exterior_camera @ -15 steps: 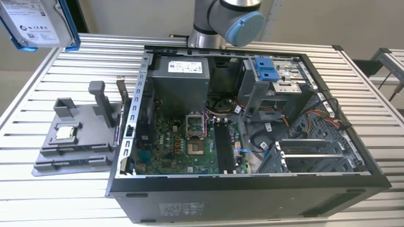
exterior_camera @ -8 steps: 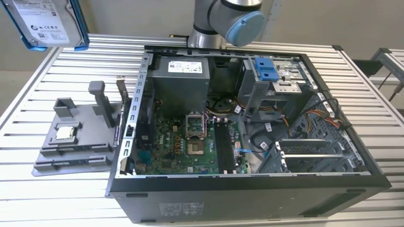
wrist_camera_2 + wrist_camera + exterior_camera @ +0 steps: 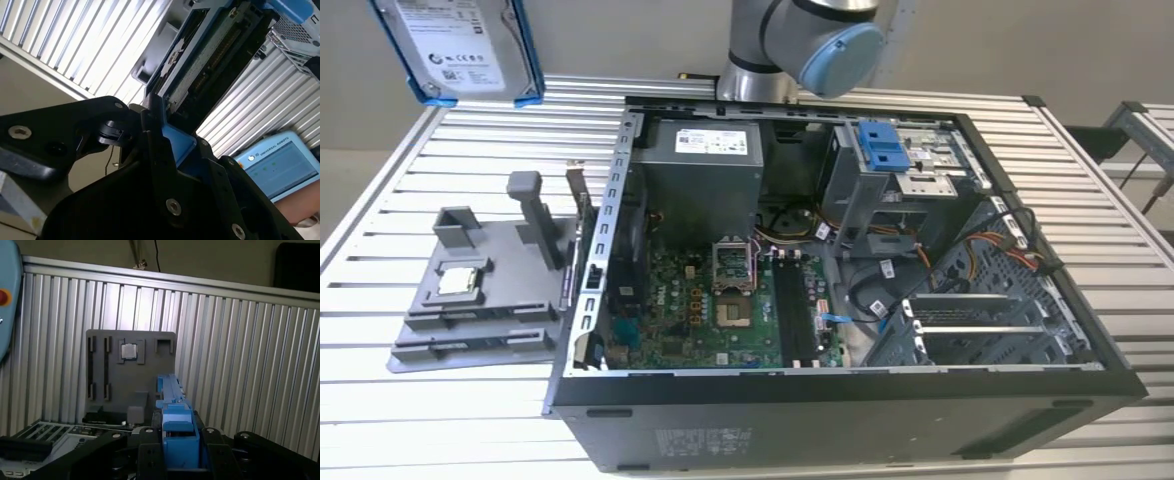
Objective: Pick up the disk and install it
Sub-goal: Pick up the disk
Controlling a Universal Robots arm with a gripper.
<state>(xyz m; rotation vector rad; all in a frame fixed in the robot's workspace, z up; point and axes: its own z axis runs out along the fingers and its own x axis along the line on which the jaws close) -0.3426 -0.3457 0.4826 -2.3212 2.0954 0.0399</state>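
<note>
A robot gripper (image 3: pixel 179 442) is clamped on the blue plastic bracket of the disk (image 3: pixel 460 45), a silver hard drive with a white label. In the exterior view the disk hangs high at the left, above the ribbed metal surface (image 3: pixel 467 140) and well apart from the open computer case (image 3: pixel 854 410). The drive looks rigid, dense and shock-sensitive. The bracket's edges seem the safest hold, since bare smooth metal could slip.
</note>
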